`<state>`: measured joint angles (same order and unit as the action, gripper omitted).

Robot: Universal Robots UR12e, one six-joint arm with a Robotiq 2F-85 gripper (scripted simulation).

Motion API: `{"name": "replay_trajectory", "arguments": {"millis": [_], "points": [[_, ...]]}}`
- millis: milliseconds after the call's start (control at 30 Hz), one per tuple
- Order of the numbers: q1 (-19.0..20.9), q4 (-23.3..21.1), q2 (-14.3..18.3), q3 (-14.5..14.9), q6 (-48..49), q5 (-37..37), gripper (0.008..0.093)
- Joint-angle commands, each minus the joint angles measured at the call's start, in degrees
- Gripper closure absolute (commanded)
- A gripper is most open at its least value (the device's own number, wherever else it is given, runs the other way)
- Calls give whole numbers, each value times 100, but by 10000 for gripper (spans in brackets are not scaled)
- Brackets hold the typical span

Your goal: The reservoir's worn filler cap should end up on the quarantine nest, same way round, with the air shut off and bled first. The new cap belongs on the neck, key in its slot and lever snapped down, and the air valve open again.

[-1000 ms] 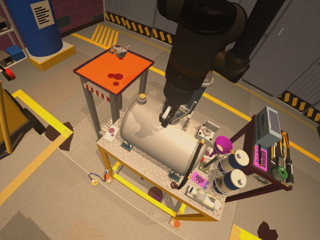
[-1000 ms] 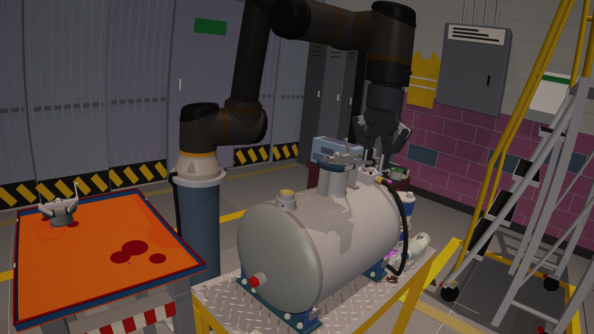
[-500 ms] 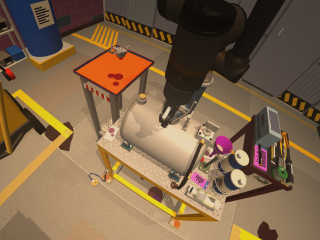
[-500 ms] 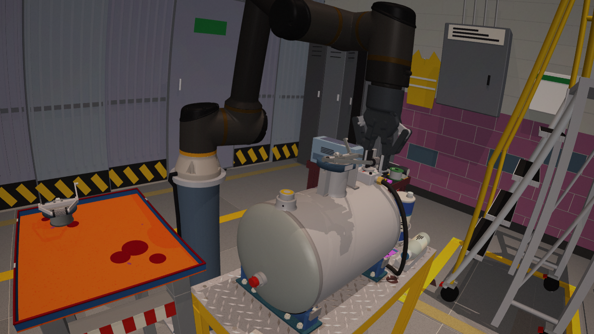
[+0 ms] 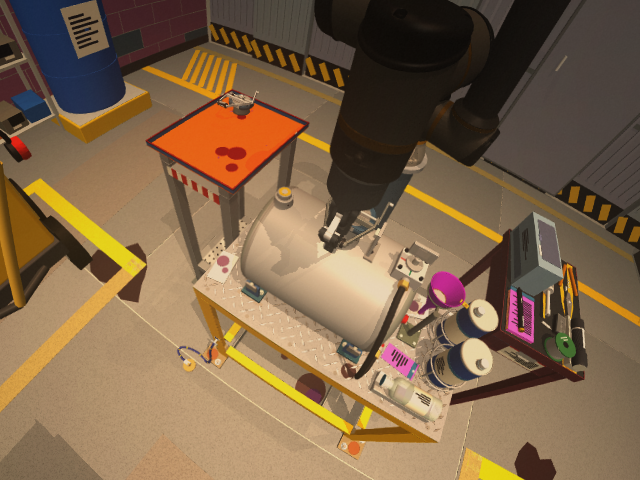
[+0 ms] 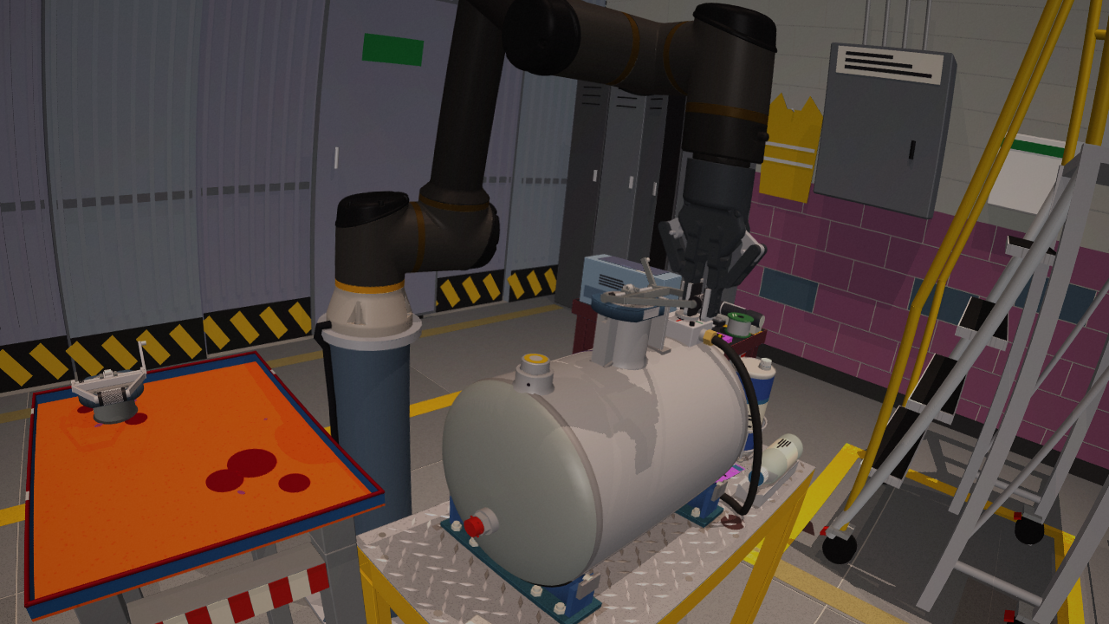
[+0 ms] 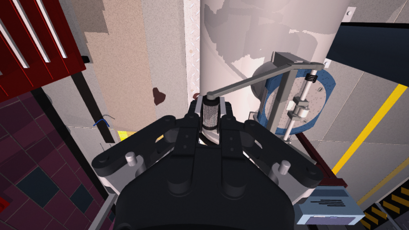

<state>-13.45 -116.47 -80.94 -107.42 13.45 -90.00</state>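
My gripper (image 7: 210, 114) has its two fingers on either side of the ribbed knob (image 7: 210, 116) at the end of the cap lever (image 7: 257, 77), above the reservoir (image 5: 320, 268). The lever runs from that knob across the blue-rimmed filler cap (image 7: 297, 94) seated on the neck (image 6: 624, 338). A second cap (image 6: 108, 392) with raised wire arms sits at the far corner of the orange table (image 5: 227, 139). The air valve block (image 5: 413, 263) with its dial stands on the tank's end, beside the black hose (image 5: 385, 325).
Behind the work are grey lockers and a hazard-striped wall base. A red tool cart (image 5: 537, 310) with a grey box stands by the tank's valve end, with a magenta funnel (image 5: 444, 292), two blue-and-white cans and a bottle on the bench. A yellow ladder (image 6: 977, 310) stands to the side.
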Motion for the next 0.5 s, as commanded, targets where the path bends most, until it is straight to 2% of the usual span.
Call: {"name": "replay_trajectory", "arguments": {"millis": [0,167,467], "points": [[0,-3,-2,5,0,0,844],[0,-3,-2,5,0,0,934],[0,-2,-4,6,0,0,934]]}}
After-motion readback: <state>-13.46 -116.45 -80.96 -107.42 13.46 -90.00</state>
